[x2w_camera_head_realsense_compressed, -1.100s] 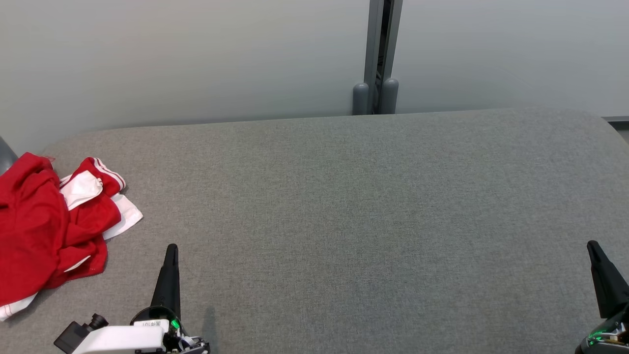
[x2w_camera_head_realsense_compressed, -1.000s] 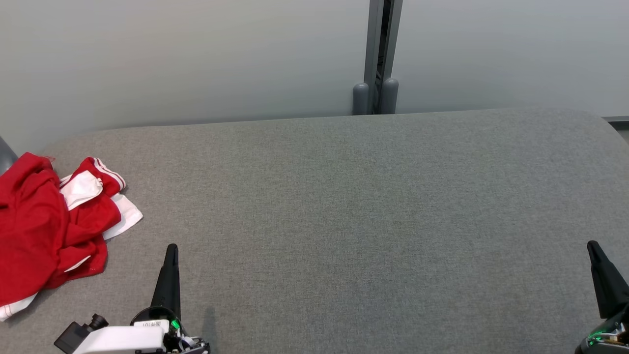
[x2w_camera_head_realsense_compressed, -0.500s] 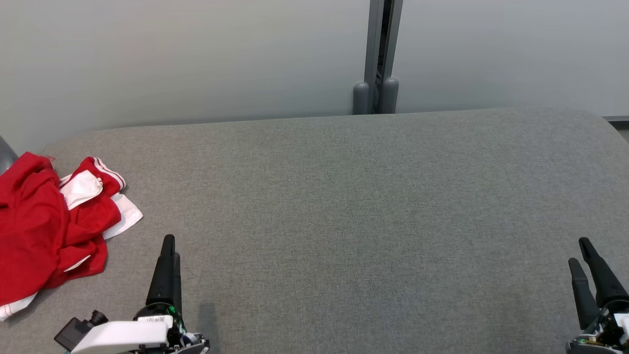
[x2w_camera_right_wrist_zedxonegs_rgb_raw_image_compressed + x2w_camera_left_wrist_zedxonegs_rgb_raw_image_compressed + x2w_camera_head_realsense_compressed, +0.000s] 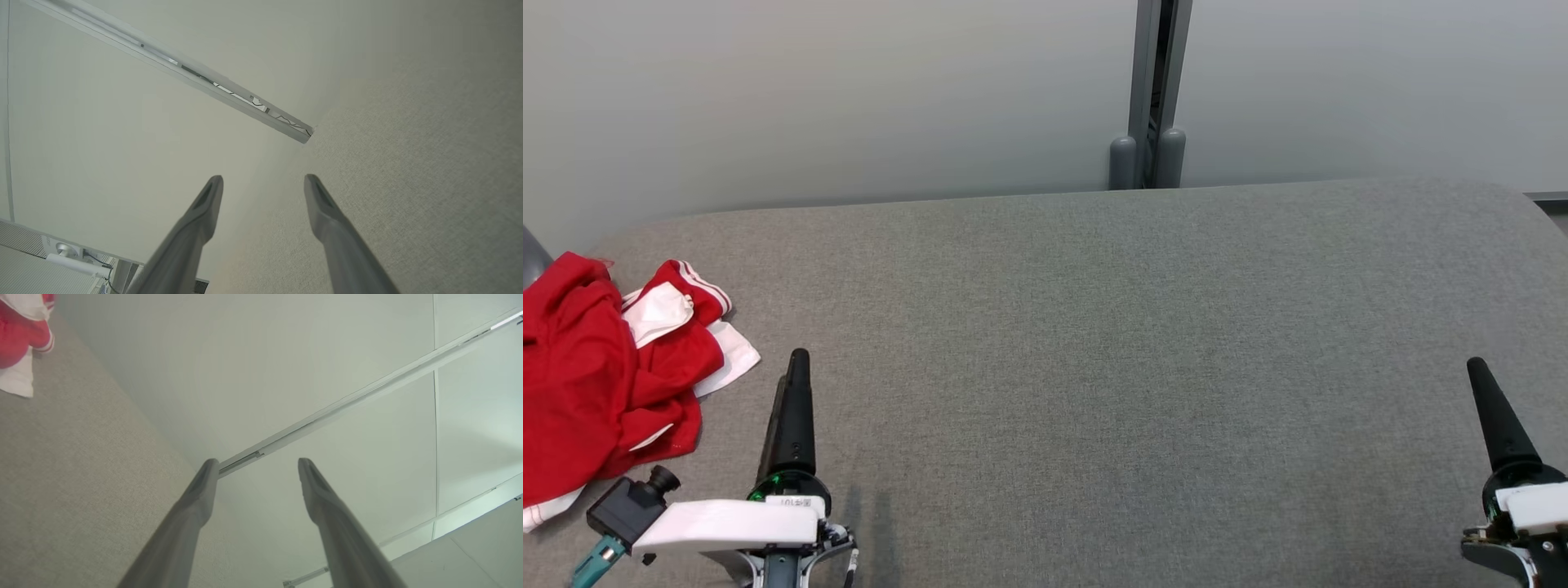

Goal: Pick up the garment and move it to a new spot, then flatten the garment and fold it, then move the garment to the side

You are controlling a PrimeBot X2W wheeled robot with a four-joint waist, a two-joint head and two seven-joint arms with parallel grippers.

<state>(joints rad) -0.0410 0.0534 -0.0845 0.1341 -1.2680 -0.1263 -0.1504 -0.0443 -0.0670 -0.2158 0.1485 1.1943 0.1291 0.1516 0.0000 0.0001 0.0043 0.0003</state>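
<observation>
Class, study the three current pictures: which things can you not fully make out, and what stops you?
garment: cut off by the head view's left edge, and crumpled, so its type and full shape are hidden.
left gripper and right gripper: edge-on in the head view, one finger mostly hiding the other.

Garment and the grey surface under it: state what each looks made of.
Garment: soft thin fabric, probably knit jersey, matte red with white panels; it lies crumpled in loose folds. Grey surface: woven upholstery-like cloth, matte; a fine heathered weave shows.
</observation>
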